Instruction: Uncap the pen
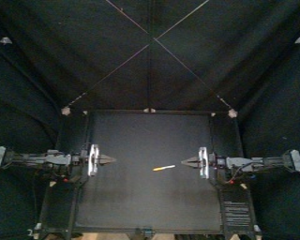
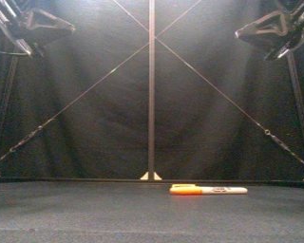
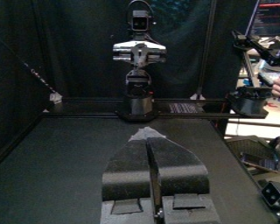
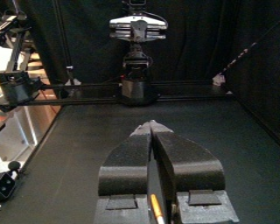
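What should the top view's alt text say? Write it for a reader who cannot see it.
A marker pen lies alone on the black table, right of centre, near the right gripper. The left gripper and the right one point inward from the table's sides, jaws shut, neither touching the pen.

So the pen (image 1: 164, 168) lies flat on the table (image 1: 140, 211), in the gap between the two grippers, whose fingertips face each other. It's nearer the right gripper (image 1: 194, 160), just off those fingertips and a bit toward the table's front. The left gripper (image 1: 112, 160) is well apart from it. Both grippers hang above the table, neither touching the pen.
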`<state>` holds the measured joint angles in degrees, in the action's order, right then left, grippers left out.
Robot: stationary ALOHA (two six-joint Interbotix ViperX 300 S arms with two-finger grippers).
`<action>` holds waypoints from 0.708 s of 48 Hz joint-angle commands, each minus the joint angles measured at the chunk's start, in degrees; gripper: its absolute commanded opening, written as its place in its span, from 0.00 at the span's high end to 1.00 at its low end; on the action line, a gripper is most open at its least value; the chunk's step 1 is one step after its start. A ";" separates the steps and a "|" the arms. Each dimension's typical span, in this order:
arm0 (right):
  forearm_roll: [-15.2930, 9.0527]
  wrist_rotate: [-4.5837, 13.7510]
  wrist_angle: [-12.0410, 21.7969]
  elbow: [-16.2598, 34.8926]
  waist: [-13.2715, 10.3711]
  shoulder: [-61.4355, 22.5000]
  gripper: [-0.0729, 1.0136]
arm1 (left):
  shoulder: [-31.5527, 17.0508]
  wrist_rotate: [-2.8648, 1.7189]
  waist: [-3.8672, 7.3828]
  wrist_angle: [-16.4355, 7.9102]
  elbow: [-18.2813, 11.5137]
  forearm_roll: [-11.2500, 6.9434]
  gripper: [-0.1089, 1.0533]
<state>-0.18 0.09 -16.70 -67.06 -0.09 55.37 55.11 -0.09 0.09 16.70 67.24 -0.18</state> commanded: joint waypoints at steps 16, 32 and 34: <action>-0.35 -0.09 11.07 4.48 -4.92 -18.37 0.92 | -13.45 0.26 -1.05 0.26 -0.35 -1.93 0.87; -2.46 -0.18 18.19 10.46 -4.75 -34.01 0.65 | -22.24 0.44 -1.05 0.35 -1.58 -0.62 0.74; -2.46 -0.26 18.11 10.99 -4.75 -35.51 0.60 | -22.85 0.44 -1.05 0.35 -1.76 -0.35 0.72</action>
<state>-2.55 0.09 1.58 -58.18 -4.83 21.62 33.22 0.26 -0.88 16.70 67.24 -1.14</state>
